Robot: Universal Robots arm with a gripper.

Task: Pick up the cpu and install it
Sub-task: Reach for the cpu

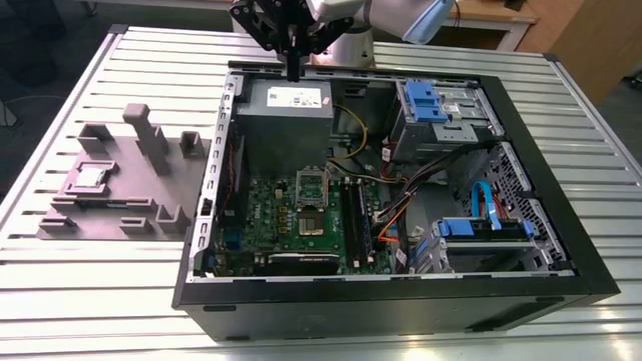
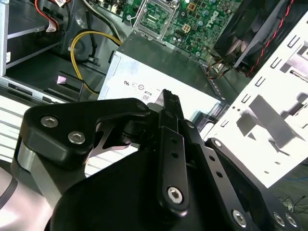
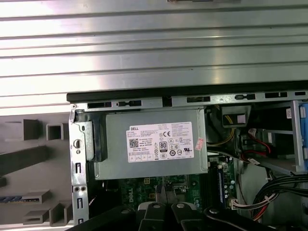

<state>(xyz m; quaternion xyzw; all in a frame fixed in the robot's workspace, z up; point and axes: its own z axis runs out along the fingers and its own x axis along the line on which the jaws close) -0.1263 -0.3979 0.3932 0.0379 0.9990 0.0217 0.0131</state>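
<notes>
Exterior view, from its left: the cpu (image 1: 89,177) lies flat, metal top up, in a recess of the grey holder (image 1: 110,207) on the table (image 1: 90,286) (it is square, so no long axis; its edges run with the holder's). It sits well apart from the gripper (image 1: 293,74). The gripper points straight down, fingers together and empty, over the power supply (image 1: 286,116) inside the open computer case (image 1: 401,293). The arm (image 1: 346,15) rises behind it.
</notes>
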